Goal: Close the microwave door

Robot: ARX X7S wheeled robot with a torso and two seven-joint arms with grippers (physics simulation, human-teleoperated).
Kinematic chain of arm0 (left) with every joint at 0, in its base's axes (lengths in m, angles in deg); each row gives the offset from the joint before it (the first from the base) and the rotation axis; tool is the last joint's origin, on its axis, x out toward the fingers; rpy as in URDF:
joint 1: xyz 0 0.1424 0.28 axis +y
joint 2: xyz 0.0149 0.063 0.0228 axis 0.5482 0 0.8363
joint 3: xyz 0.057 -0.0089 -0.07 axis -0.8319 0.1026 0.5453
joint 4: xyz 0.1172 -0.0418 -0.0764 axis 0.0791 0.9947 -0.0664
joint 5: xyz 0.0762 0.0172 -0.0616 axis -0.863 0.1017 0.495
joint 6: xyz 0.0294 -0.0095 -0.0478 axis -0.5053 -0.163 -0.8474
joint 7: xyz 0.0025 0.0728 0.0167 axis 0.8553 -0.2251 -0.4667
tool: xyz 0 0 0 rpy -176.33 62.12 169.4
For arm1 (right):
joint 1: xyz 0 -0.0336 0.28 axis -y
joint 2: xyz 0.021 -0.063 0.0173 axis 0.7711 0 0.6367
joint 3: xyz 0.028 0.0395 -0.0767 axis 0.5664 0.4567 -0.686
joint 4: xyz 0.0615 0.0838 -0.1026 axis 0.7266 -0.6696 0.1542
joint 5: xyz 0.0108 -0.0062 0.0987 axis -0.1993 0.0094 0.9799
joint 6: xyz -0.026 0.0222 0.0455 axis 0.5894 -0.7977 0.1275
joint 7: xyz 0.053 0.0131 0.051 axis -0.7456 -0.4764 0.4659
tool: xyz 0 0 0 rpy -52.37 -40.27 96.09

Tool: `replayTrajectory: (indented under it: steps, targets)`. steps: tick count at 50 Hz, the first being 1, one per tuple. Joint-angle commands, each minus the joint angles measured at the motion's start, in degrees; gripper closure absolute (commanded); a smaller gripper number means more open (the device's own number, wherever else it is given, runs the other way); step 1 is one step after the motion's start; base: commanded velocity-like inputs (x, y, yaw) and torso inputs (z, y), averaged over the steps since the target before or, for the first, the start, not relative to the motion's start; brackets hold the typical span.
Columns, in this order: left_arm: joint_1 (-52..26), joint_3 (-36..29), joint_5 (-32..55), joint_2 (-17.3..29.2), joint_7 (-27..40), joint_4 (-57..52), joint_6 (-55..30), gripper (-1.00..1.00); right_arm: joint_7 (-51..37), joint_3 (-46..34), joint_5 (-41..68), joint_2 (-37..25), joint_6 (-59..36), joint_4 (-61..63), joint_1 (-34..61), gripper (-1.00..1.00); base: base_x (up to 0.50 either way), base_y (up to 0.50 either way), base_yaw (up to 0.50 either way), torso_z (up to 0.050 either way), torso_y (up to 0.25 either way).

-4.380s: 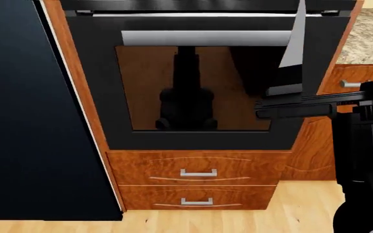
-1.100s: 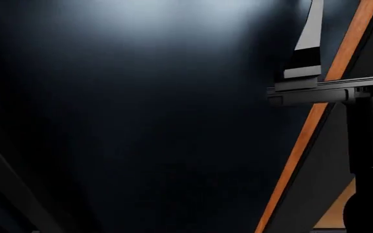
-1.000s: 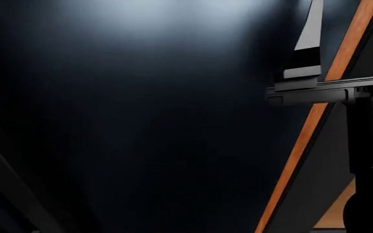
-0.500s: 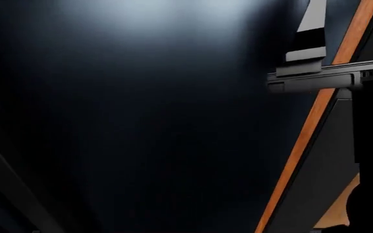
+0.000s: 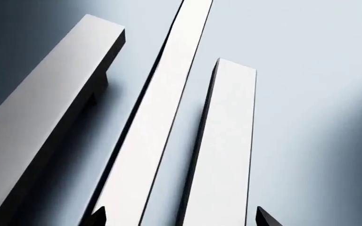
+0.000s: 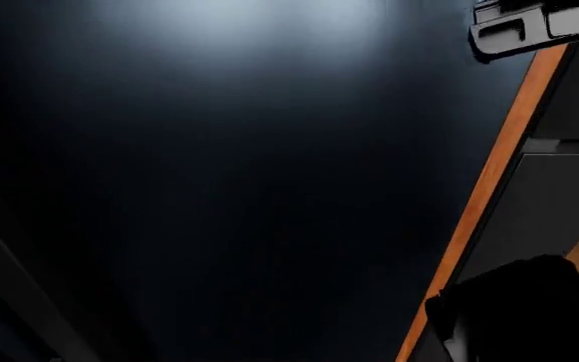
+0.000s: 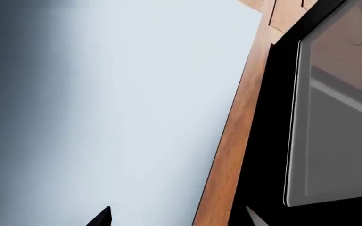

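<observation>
A dark glossy cabinet wall (image 6: 219, 188) is filling the kitchen view. The left gripper (image 5: 177, 220) is gaping empty before brushed-steel bar handles (image 5: 43, 122). The right gripper (image 7: 175, 217) is hanging open, empty. Just beyond one fingertip, the black-framed glass microwave door (image 7: 332, 117) is standing, seemingly rigid, light and hinged: push flat on its frame.

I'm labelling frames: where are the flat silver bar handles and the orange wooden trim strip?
Left silver bar handle (image 5: 49, 113), left wrist view, its flat face.
Right silver bar handle (image 5: 228, 141), left wrist view, mid-face.
Orange wooden trim strip (image 6: 485, 188), head view, mid-length.
</observation>
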Motion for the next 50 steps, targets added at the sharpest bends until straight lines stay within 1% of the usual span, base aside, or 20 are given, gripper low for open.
replayTrajectory:
  steps: [1,9,16,27,42,50]
  targets:
    - [-0.20,0.88,-0.23,0.40,0.88,0.21,0.28,-1.00,23.78,-6.69,-30.96,-0.01,-10.89,-3.22,13.75,-1.00,0.00,0.00,0.00,0.000,0.000]
    - [-0.13,0.72,-0.28,0.57,1.05,0.17,0.54,-1.00,23.78,-4.24,-28.07,-0.03,-10.61,-5.75,18.49,-1.00,0.00,0.00,0.00,0.000,0.000]
    - [0.11,0.74,-0.31,0.75,1.03,0.27,0.82,-1.00,23.76,-0.17,-24.99,-0.06,-8.90,-7.76,23.13,-1.00,0.00,0.00,0.00,0.000,0.000]
    - [0.07,0.51,-0.27,1.06,1.22,0.43,1.10,-1.00,22.56,3.42,-20.99,-0.98,-7.41,-9.54,26.60,-1.00,0.00,0.00,0.00,0.000,0.000]
    - [0.18,0.32,-0.36,1.38,1.51,0.31,1.56,-1.00,14.63,4.33,-10.96,-4.27,-8.73,-10.48,27.96,-1.00,0.00,0.00,0.00,0.000,0.000]
    - [0.24,0.11,-0.41,1.56,1.57,0.23,1.79,-1.00,5.63,6.65,-0.58,-5.62,-8.57,-10.12,26.92,-1.00,0.00,0.00,0.00,0.000,0.000]
